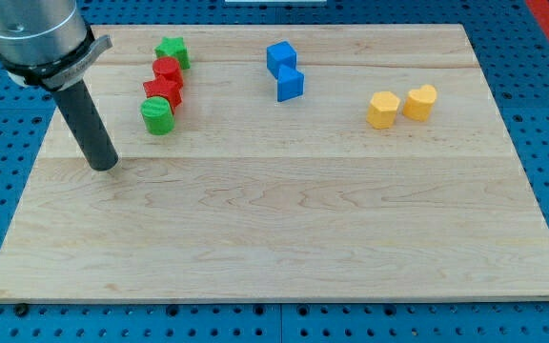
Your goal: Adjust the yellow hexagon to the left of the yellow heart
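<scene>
The yellow hexagon lies on the board at the view's right, just left of the yellow heart, the two almost touching. My tip rests on the board at the view's far left, well away from both yellow blocks. It stands just left of and a little below the green cylinder.
A green star, a red cylinder and a red star run in a column above the green cylinder. Two blue blocks sit at top centre. The wooden board lies on a blue pegboard.
</scene>
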### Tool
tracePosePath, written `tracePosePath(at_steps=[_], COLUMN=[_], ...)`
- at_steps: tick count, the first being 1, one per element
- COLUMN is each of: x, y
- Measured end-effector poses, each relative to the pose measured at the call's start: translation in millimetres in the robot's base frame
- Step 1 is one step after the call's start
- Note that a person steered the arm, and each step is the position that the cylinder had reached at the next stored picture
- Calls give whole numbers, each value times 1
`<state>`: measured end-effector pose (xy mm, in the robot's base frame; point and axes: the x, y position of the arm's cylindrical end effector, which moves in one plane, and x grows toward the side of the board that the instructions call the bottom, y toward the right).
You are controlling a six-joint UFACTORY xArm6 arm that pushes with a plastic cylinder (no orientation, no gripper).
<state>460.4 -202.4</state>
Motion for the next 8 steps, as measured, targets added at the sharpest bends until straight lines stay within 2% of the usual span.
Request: tracePosePath(at_steps=[4,6,7,8], x=[5,-48,-62,-63], y=[57,122,145,205])
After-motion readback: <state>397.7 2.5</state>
